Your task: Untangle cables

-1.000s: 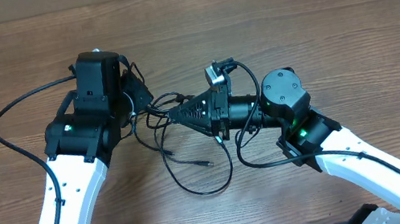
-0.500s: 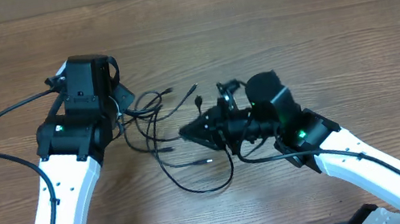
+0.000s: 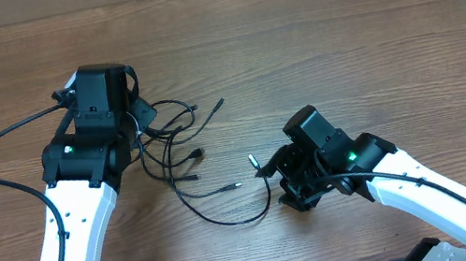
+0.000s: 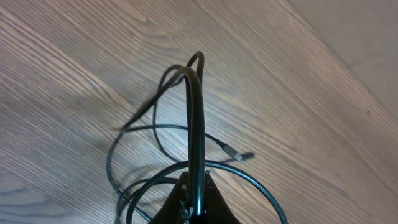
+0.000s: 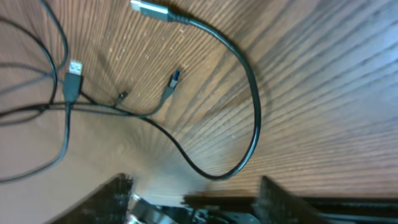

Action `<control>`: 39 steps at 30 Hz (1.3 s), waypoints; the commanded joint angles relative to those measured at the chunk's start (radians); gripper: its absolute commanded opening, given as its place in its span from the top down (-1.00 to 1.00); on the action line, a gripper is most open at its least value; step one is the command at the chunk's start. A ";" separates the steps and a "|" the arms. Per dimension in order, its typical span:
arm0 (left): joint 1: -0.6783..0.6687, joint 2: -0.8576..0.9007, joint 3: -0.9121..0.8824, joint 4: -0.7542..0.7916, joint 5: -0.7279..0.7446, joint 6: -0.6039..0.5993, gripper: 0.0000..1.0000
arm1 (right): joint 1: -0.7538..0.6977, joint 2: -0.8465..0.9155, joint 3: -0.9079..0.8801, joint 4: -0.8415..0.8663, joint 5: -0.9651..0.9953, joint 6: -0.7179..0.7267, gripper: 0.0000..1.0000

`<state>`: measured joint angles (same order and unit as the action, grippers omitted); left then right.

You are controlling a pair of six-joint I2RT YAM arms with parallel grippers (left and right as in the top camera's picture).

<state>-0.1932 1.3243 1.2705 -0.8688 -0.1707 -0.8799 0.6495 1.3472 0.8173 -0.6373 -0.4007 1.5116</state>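
Jaws: left gripper (image 4: 196,186) clamped on one of the cables (image 4: 198,112), right gripper (image 5: 196,190) apart, empty. Tangle lies mid-table (image 3: 368,32), partly spread. Separation under way; next, right likely needs a free plug end (image 5: 149,10).

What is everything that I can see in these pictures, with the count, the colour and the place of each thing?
table: one, brown wood, under everything.
cables: about three, the tangle hides the exact count; thin, black; on the table between the two arms.
plug ends: several, some silver-tipped; at the cables' free ends.
left arm: one, white and black; left side.
right arm: one, white and black; right side.
left gripper: one, black; shut on the cables.
right gripper: one, black; open, holding nothing, over a cable loop.
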 commanded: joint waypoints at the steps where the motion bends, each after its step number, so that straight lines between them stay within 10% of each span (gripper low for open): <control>1: 0.011 -0.009 0.014 0.002 0.113 0.105 0.92 | 0.004 -0.009 0.007 0.003 0.056 -0.003 -0.62; 16: 0.010 -0.010 0.182 -0.152 0.423 0.693 0.90 | 0.003 -0.009 0.007 0.003 0.246 -0.239 -1.00; 24: 0.010 -0.010 0.492 -0.360 0.069 0.747 0.92 | 0.002 -0.009 0.007 0.002 0.250 -0.247 -1.00; 39: 0.010 0.096 0.512 -0.519 -0.380 0.813 0.91 | 0.002 -0.009 0.007 -0.001 0.250 -0.257 -1.00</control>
<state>-0.1879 1.3739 1.7607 -1.3750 -0.4255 -0.0929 0.6498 1.3472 0.8173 -0.6407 -0.1673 1.2636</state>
